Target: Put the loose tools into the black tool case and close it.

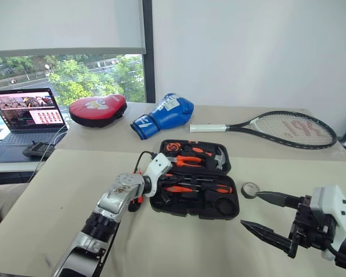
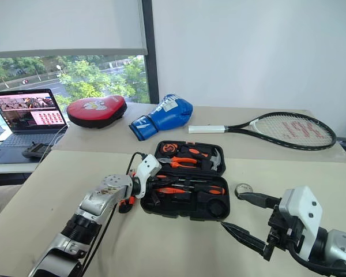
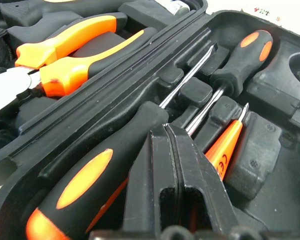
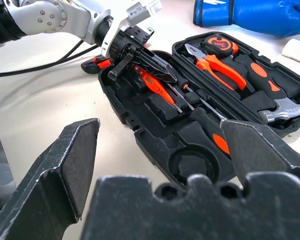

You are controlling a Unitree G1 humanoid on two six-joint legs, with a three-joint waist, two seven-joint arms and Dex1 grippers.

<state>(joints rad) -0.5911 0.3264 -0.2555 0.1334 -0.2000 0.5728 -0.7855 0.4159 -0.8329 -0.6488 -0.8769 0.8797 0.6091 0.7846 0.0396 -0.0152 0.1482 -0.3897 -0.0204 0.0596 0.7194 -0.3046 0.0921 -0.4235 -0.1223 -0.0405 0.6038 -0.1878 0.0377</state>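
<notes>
Inside the open black moulded plastic tool case (image 1: 195, 180), your left claw (image 4: 121, 67) sits pinched shut.
Just ahead of it you see the slim orange tester screwdriver (image 3: 227, 148); your right claw (image 1: 264, 216) gapes wide, well apart.

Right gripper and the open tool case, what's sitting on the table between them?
A small tape roll lies there, between the right gripper and the tool case, in the eye views.

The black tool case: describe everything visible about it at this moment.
The black plastic hinged tool case lies open flat on the beige table. Its far half holds orange-handled pliers, a hammer and a tape measure. The near half's moulded recesses hold two black-and-orange screwdrivers and a slim orange tester; a round recess is empty. The shut left gripper reaches into its left end.
</notes>
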